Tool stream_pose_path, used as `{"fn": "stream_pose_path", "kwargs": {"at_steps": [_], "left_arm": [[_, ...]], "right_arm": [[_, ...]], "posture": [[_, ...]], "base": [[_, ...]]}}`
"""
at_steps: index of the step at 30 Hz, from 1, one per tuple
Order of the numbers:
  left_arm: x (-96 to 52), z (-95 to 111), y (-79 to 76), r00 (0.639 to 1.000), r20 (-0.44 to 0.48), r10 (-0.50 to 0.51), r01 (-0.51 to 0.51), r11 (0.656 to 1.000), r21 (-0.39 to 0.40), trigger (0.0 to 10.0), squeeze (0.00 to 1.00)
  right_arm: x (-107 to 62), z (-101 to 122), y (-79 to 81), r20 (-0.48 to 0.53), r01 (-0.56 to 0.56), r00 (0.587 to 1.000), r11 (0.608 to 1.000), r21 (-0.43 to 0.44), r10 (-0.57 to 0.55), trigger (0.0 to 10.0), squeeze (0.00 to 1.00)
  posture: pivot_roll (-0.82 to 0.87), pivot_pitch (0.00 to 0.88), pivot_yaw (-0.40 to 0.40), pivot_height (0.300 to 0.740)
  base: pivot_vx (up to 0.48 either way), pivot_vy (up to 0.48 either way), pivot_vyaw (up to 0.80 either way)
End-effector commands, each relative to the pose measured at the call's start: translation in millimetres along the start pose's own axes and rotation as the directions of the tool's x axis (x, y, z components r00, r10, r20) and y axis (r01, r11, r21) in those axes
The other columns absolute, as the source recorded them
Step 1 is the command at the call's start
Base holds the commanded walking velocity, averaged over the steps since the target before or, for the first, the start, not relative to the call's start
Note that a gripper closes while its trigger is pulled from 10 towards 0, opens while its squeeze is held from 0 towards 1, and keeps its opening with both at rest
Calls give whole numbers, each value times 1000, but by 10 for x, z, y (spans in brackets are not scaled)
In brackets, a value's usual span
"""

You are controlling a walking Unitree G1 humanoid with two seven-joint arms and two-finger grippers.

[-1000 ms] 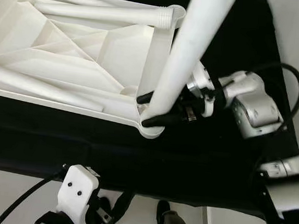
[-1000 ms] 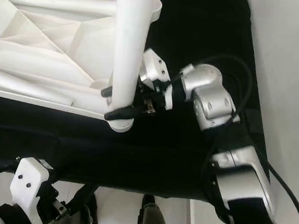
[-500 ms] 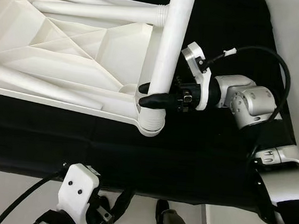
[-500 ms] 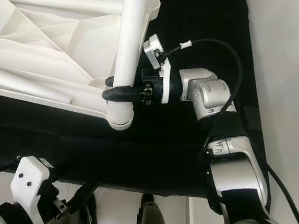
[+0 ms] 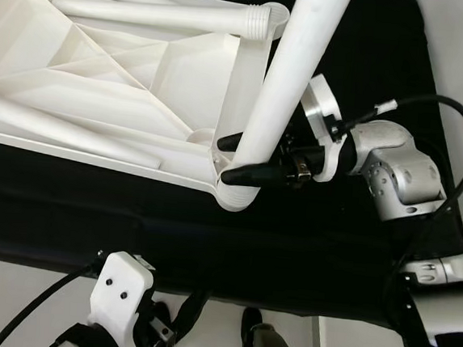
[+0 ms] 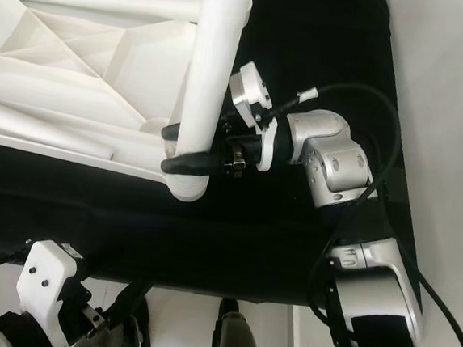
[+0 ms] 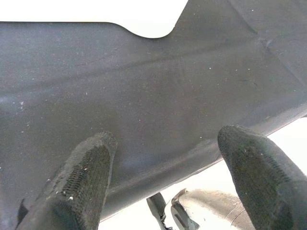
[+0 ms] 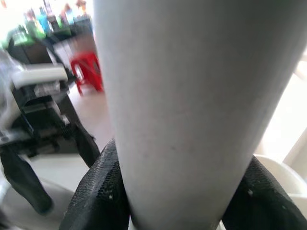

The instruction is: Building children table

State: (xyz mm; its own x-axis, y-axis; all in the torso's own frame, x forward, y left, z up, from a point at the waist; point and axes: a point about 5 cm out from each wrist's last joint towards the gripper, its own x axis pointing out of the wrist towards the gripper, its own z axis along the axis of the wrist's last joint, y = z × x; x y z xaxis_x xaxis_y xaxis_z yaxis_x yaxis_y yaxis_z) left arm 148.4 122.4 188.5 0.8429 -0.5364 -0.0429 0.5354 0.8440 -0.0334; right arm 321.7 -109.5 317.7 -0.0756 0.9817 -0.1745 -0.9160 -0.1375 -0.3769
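Note:
A white plastic tabletop (image 5: 102,73) lies upside down on a black cloth, its ribbed underside facing up. Three white legs lie across it. A fourth white table leg (image 5: 293,73) stands up from the near right corner socket (image 5: 234,194), leaning toward my head. My right gripper (image 5: 231,159) is shut on this leg just above the socket, one black finger on each side; its fingers (image 8: 98,191) press the pale tube (image 8: 192,105). My left gripper (image 7: 163,177) hangs low at the cloth's front edge, open and holding nothing.
The black cloth (image 5: 306,253) covers a table under the tabletop and ends near my feet. Pale floor lies in front of it and along the right side. A red stool (image 8: 86,72) and clutter stand in the room behind.
The leg has tilted from nearly upright back toward the right, and my right wrist has turned and shifted with it. The grip stays just above the socket.

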Motion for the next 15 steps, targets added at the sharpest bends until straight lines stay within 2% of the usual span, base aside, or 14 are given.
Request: {"fn": "stream_pose_path", "kwargs": {"at_steps": [1,3,5,8,10,15], "left_arm": [[-15,-68,-4,999,-35,-3,2,1000,-31,10000,0],[-15,-68,-1,999,-35,-3,2,1000,-30,10000,0],[-12,-68,2,999,-35,-2,1,1000,-29,10000,0],[-12,-68,2,999,-35,-1,0,1000,-28,10000,0],[-11,-66,2,999,-34,-1,0,1000,-28,10000,0],[-10,-65,2,999,-33,-1,0,1000,-28,10000,0]], "right_arm": [[51,-89,60,-67,-25,997,999,-25,23,10000,0],[66,-113,61,-100,-12,995,999,-53,7,10000,0],[99,-179,9,-152,57,986,995,-87,-70,10000,0],[107,-196,-12,-161,82,982,992,-93,-97,10000,0],[114,-223,-60,-176,143,971,984,-103,-160,10000,0],[104,-240,-61,-183,160,967,982,-96,-175,10000,0]], "posture": [[-30,480,-40,740],[-30,480,-40,740],[-27,482,-41,740],[-27,482,-41,740],[-28,483,-41,740],[-28,483,-41,740]], "base": [[0,0,0],[0,0,0],[0,0,0],[0,0,0],[0,0,0],[0,0,0]]}}
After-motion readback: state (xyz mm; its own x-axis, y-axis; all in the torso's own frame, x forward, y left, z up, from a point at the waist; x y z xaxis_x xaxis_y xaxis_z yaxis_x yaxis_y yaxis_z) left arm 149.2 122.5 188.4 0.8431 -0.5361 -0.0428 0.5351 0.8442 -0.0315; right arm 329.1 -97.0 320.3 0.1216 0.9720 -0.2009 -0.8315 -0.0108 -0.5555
